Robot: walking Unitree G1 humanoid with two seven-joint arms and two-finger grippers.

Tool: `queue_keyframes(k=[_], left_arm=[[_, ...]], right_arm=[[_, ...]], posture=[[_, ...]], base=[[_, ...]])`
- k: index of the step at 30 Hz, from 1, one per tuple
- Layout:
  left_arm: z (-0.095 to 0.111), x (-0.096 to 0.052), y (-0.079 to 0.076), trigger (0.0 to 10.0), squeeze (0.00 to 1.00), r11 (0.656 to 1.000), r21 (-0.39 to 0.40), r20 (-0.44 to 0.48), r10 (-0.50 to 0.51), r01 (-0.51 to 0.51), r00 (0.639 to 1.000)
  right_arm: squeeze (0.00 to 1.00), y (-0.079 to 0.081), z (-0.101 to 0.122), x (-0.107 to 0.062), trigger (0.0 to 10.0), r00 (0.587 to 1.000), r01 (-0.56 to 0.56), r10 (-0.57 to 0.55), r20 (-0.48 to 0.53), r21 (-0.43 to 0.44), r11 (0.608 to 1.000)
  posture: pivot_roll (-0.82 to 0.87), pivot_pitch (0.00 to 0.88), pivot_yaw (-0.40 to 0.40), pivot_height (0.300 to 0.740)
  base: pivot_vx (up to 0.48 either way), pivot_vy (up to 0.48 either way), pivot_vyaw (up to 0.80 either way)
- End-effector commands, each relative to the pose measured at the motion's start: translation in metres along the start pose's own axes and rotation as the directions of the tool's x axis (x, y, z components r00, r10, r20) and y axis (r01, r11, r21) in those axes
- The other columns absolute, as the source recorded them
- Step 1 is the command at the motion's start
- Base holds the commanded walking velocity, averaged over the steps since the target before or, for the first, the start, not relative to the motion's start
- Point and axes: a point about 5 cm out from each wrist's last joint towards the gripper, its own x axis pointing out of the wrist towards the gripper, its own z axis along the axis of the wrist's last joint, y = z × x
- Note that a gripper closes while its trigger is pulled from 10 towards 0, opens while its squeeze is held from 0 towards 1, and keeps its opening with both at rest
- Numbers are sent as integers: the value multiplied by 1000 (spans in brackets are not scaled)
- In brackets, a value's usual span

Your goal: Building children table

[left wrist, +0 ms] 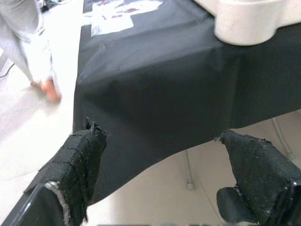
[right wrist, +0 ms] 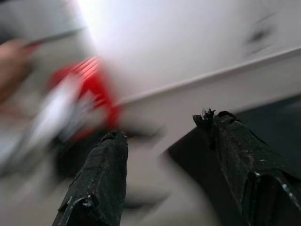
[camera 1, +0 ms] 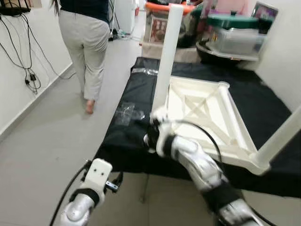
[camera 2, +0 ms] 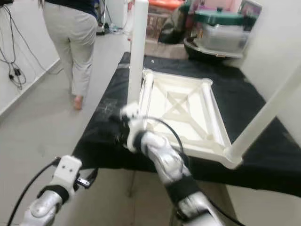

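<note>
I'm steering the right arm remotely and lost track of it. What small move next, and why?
Probably draw the right gripper back to the right, away from the upright leg, still open. Its fingers are open, its wrist sits by the corner of the upturned white table where that leg stands, and the view is blurred, so go slowly. The left gripper hangs open below the black cloth.

white table [camera 1: 207,117], black cloth [camera 1: 263,101], grey floor [camera 1: 51,141]

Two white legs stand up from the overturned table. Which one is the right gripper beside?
The upright leg at the tabletop's left corner, on the person's side. The right gripper is at its base; the other leg leans at the near right corner.
</note>
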Motion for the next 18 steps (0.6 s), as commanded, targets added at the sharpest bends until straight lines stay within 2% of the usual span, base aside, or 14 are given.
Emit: queue_keyframes(k=[1,2,3,4,5,6,7,8,10,11,13,15,18], left_arm=[[1,3,-3,10000,0,1000,15,5,-25,25,1000],[1,3,-4,10000,0,999,17,6,-27,27,1000],[3,5,-3,10000,0,999,18,9,-28,27,1000],[3,5,-3,10000,0,999,18,9,-28,27,1000],[3,6,-3,10000,0,999,18,11,-27,27,1000],[5,7,-1,10000,0,1000,18,16,-21,20,1000],[5,8,1,10000,0,1000,16,18,-14,14,1000],[6,8,2,10000,0,1000,15,20,-9,9,1000],[5,8,3,10000,0,1000,15,19,-6,5,1000],[5,8,3,10000,0,1000,16,18,-5,5,1000],[4,6,0,10000,0,1000,10,15,-5,4,1000],[3,3,-2,10000,0,1000,6,14,-7,7,1000],[2,3,-3,10000,0,1000,6,9,-13,13,1000]], right_arm=[[0,4,-4,-5,10000,995,-90,89,-53,-35,995],[0,2,-8,-7,10000,994,-81,77,-80,-48,996],[0,-6,-16,-13,10000,986,-56,42,-163,-84,995],[0,-6,-16,-13,10000,986,-56,42,-163,-84,995],[0,-11,-22,-17,10000,976,-40,16,-217,-110,993],[0,-25,-26,-25,10000,957,9,-51,-286,-144,990],[0,-49,-25,-33,10000,920,144,-202,-336,-190,971],[0,-64,-22,-38,10000,885,235,-302,-355,-219,947],[0,-82,-15,-46,10000,830,352,-419,-369,-236,906],[0,-85,-13,-48,10000,815,380,-442,-374,-230,896],[0,-92,6,-66,10000,834,304,-419,-359,-334,892],[0,-96,28,-78,10000,876,299,-387,-288,-305,904],[0,-96,38,-81,10000,900,291,-362,-241,-285,913]], posture=[[129,0,-83,740],[129,0,-83,740],[124,0,-82,740],[124,0,-82,740],[124,0,-82,740],[120,0,-84,740],[117,0,-85,740],[115,0,-85,740],[116,0,-86,740],[116,0,-86,740],[129,0,-86,740],[129,0,-86,740],[125,0,-85,740]], base=[[0,0,0],[0,0,0],[0,0,0],[0,0,0],[0,0,0],[0,0,0],[0,0,0],[0,0,0],[0,0,0],[0,0,0],[0,0,0],[0,0,0],[0,0,0]])
